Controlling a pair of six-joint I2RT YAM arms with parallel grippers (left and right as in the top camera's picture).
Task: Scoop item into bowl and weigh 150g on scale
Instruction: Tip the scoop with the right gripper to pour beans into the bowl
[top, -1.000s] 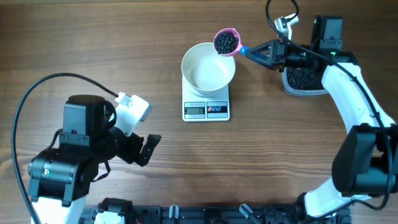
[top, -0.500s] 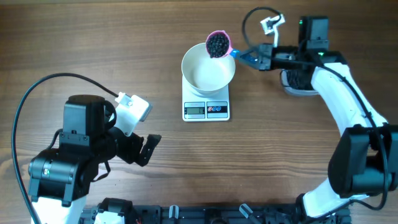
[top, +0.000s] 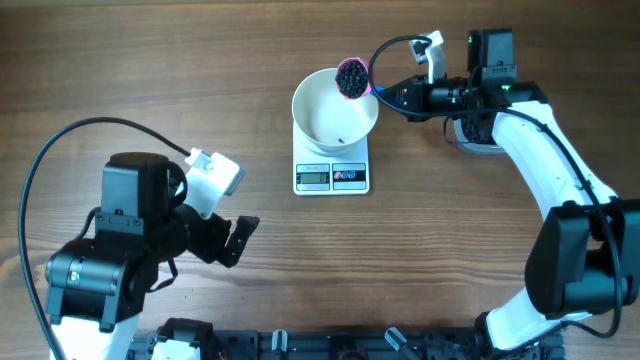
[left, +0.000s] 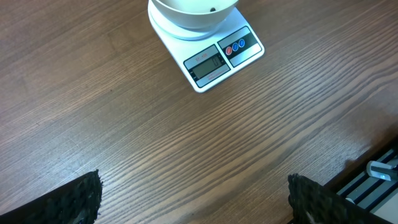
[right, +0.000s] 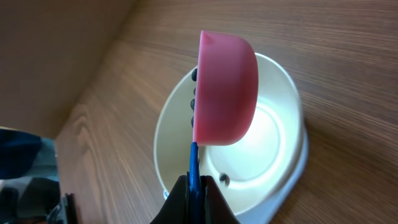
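Observation:
The white bowl (top: 312, 115) stands on the scale (top: 332, 176). My right gripper (top: 400, 95) is shut on the blue handle (right: 194, 163) of a pink scoop (top: 352, 77), which is partly tilted over the bowl's far right rim. Black pellets, the item (top: 351, 78), fill the scoop, and in the right wrist view they peek past its left edge (right: 194, 102). One pellet (right: 224, 180) lies on the bowl's floor. My left gripper (top: 240, 240) is open over bare wood, well in front and to the left of the scale (left: 214, 59).
A clear tub (top: 468, 134) of pellets sits right of the scale, mostly hidden under my right arm. A black cable loops across the table at the left (top: 60, 140). The table's front edge with a black rail (left: 373, 177) lies close to the left gripper.
My right gripper has moved left and rolled the scoop from level to a partial tilt over the bowl. A pellet now lies in the bowl. The left arm is still.

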